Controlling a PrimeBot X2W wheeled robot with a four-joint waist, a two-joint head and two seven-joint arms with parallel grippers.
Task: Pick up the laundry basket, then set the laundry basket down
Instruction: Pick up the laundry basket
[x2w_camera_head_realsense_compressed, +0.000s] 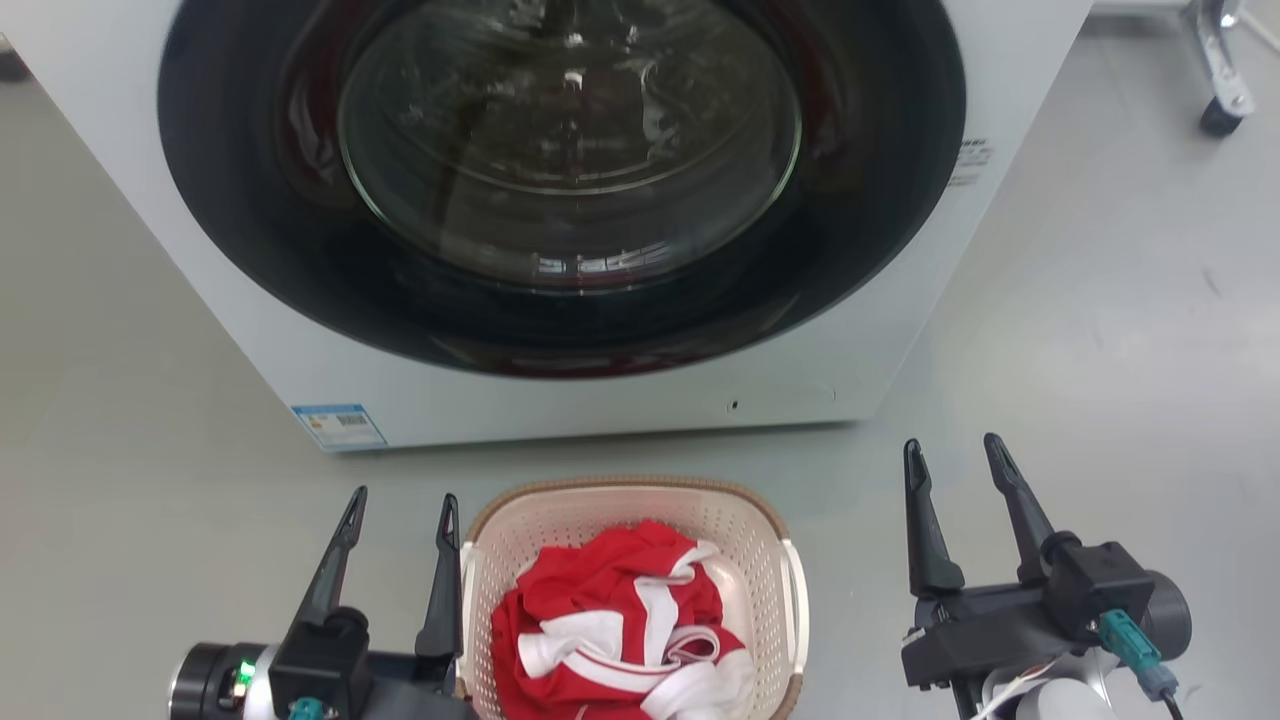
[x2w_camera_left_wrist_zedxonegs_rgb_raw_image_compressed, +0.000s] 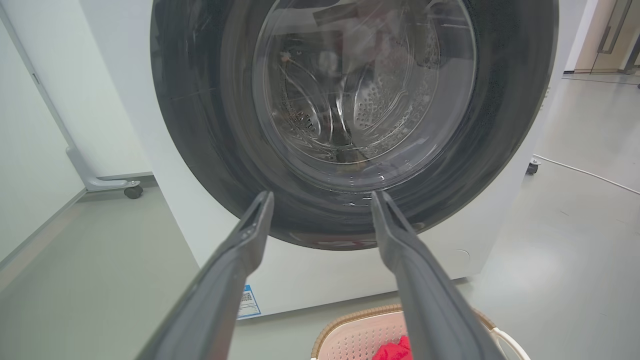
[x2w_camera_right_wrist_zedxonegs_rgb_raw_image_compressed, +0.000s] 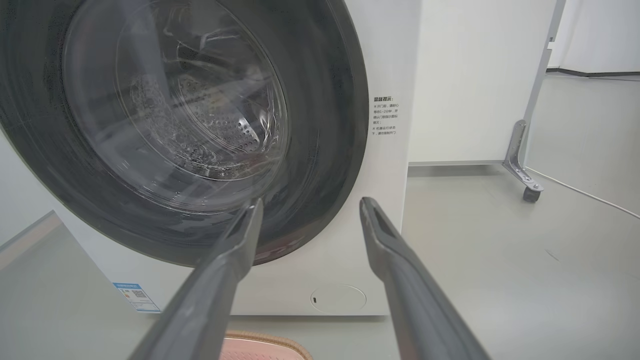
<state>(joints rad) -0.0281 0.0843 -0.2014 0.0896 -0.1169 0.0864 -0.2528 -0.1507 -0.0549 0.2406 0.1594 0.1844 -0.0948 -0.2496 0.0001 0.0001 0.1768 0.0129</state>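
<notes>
The basket (x2w_camera_head_realsense_compressed: 625, 486) is seen standing on the grey floor (x2w_camera_head_realsense_compressed: 1100, 350) just in front of the washer (x2w_camera_head_realsense_compressed: 150, 250), near the bottom middle of the head view, with its far rim close to the washer's base but apart from it. A crumpled red and white cloth (x2w_camera_head_realsense_compressed: 620, 620) is held inside it and rises to about rim height. The left gripper (x2w_camera_head_realsense_compressed: 404, 497) is found at the basket's left side, its two fingers spread apart with nothing between them; its inner finger lies just beside the white left handle (x2w_camera_head_realsense_compressed: 466, 590), and whether the two touch cannot be told. In the left wrist view the same fingers are seen parted and pointed at the washer's round door (x2w_camera_left_wrist_zedxonegs_rgb_raw_image_compressed: 360, 100), with the basket's rim at the bottom edge beneath the right-hand finger. The right gripper (x2w_camera_head_realsense_compressed: 952, 443) is placed well apart from the basket, on its right, over bare floor; its fingers are likewise spread wide and nothing is gripped. In the right wrist view a strip of the brown rim (x2w_camera_right_wrist_zedxonegs_rgb_raw_image_compressed: 265, 336) is caught at the bottom edge, between the fingers. A blue sticker (x2w_camera_head_realsense_compressed: 340, 425) is fixed at the washer's lower left corner.
</notes>
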